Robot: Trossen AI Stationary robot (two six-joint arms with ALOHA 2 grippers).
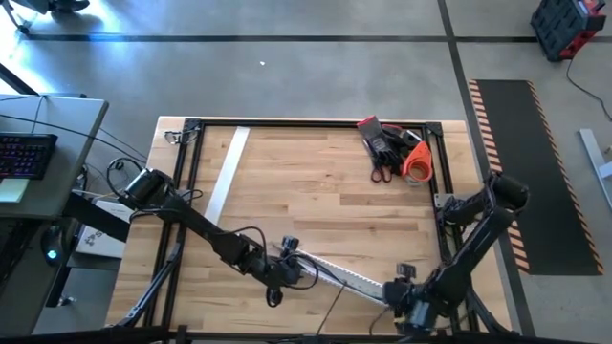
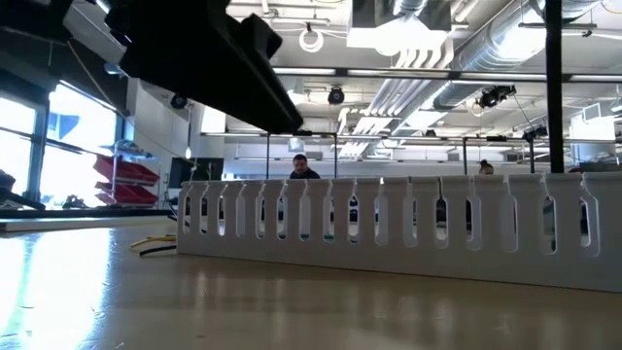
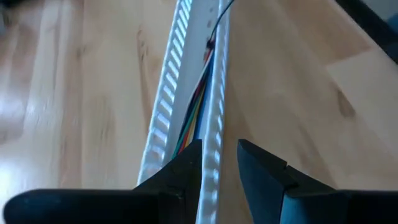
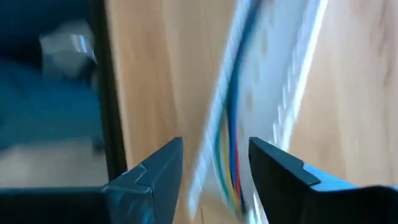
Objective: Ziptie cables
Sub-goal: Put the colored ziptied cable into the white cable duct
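A white slotted plastic channel (image 1: 344, 274) lies flat near the table's near edge, slanting from left to right. In the low view the channel (image 2: 389, 224) stands as a slotted wall. Thin coloured cables (image 3: 196, 106) run along inside it, and the same cables (image 4: 231, 143) show blurred in the right wrist view. A few loose wire ends (image 2: 154, 243) lie on the wood beside its left end. My left gripper (image 1: 287, 263) is at the channel's left end, its fingers (image 3: 221, 146) open. My right gripper (image 1: 402, 287) is at the right end, open (image 4: 214, 146), above channel and cables. My left gripper reaches along the channel. A strip of wood shows between the channel and one finger. Whether the other finger touches the channel's side wall or is clear of it I cannot tell.
A second flat white strip (image 1: 228, 172) lies on the table's left part. A red, black and orange heap of tools (image 1: 392, 148) sits at the far right corner. A black frame (image 1: 440, 172) borders the table. Bare wood spans the middle. People (image 2: 303, 167) show far behind.
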